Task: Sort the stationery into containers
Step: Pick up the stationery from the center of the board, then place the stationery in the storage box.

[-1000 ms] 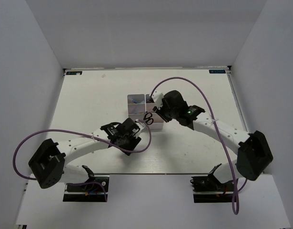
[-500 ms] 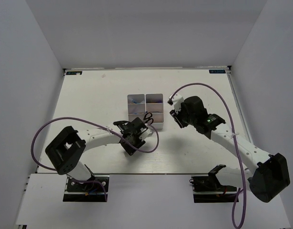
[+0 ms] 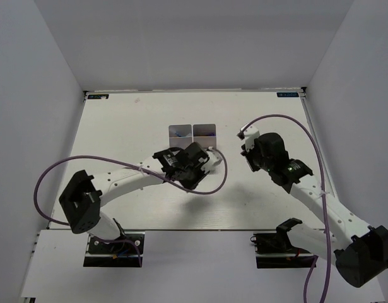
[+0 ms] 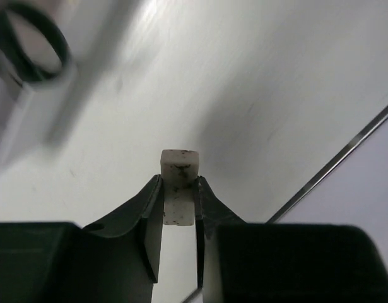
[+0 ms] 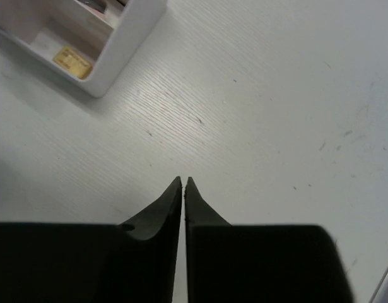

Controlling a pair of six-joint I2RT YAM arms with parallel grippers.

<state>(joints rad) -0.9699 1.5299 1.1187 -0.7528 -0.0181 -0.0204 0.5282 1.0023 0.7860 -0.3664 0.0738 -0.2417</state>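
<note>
Beige and speckled, the eraser (image 4: 180,165) is pinched upright between the two fingers of the left hand (image 4: 178,182), with its top end standing proud of the fingertips. It hangs over bare counter (image 4: 257,95). One black handle loop of the scissors (image 4: 33,44) shows blurred at the upper left, well apart from the eraser.

From the right wrist, the right hand (image 5: 183,184) has its fingers pressed together on nothing and hovers over the counter. A white corner of the containers (image 5: 127,44) lies off to the upper left, with a small yellow tag (image 5: 72,61) on one compartment's floor.

From above, the left arm reaches across the near part of the containers and hides it. Only two far compartments show clearly. The right hand sits to the right of the block, apart from it.

The step in hand looks like dropping the eraser into a compartment. To do it well, the left hand should centre over one open compartment, stay clear of the scissors handles, and dip below the rim before spreading its fingers, since so small a piece may bounce out. The right arm does best to stay wide.
</note>
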